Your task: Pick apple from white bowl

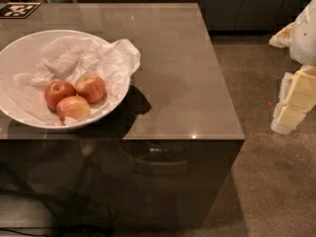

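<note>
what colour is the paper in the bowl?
The paper is white; the camera view shows it. End effector is at the right edge.

The claw (292, 107) hangs at the far right, off the bench (187, 73), whose open top lies between it and the white bowl (19, 58). Crumpled paper (118, 58) rises over the bowl's right rim. The apple (90, 87) is open from above and from the right; the deeper red apple (58, 93) and the paler apple (74, 107) crowd its left and near sides.
</note>
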Tool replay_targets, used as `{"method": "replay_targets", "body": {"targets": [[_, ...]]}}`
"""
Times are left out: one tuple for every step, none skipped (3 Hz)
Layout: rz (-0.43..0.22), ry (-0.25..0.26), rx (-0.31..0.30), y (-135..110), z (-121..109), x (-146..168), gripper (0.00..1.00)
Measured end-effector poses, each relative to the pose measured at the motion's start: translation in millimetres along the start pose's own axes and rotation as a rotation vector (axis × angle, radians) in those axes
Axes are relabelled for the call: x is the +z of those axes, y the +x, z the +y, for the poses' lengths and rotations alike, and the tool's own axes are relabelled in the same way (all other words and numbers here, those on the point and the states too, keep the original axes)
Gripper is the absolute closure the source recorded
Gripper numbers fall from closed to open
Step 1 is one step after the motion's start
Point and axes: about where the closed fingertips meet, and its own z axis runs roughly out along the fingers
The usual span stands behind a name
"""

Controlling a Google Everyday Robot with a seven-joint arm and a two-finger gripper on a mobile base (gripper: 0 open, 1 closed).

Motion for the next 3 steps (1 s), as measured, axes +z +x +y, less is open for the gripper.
{"method": "replay_targets", "body": {"targets": [[-0.002,0.007,-0.005,-2.2,-2.7,-2.4,0.0],[-0.003,0.005,-0.066,-17.5,-22.8,-8.2,0.0],[-0.011,-0.003,-0.16,-43.2,-56.4,-16.0,0.0]]}}
